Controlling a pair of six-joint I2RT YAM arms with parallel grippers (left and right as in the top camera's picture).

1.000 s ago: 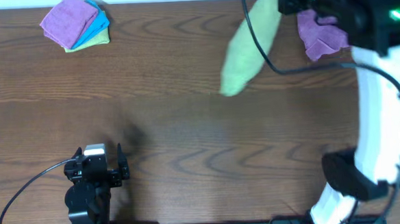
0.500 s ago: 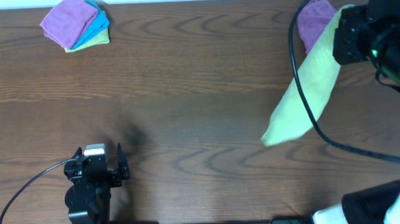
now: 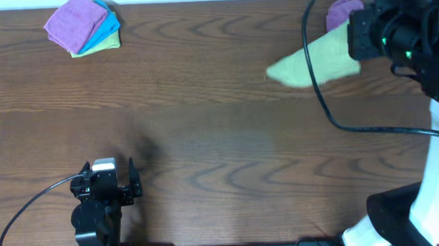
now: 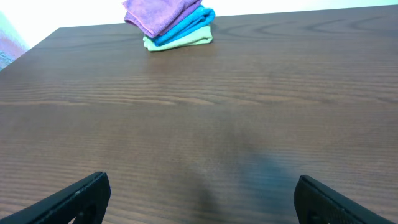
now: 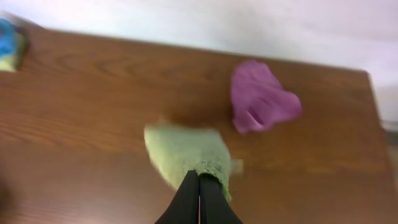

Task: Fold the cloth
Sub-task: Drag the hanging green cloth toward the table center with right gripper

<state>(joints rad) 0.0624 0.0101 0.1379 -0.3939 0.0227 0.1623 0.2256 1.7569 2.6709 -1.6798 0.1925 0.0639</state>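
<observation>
The lime-green cloth (image 3: 310,64) hangs in the air from my right gripper (image 3: 355,44) at the far right of the table, trailing to the left. In the right wrist view my right gripper (image 5: 199,177) is shut on an edge of the cloth (image 5: 183,149), which dangles blurred above the wood. Its white tag does not show clearly. My left gripper (image 3: 132,180) sits low at the front left, far from the cloth; in the left wrist view its fingers (image 4: 199,199) are wide apart with nothing between them.
A crumpled purple cloth (image 3: 342,12) lies at the back right, also in the right wrist view (image 5: 261,96). A folded stack of purple, blue and pale green cloths (image 3: 83,25) sits at the back left, also in the left wrist view (image 4: 171,22). A black cable (image 3: 320,95) loops from the right arm.
My right gripper has swung the green cloth about above the right side of the table; the cloth now trails left instead of hanging down toward the front. The left arm has not moved.
</observation>
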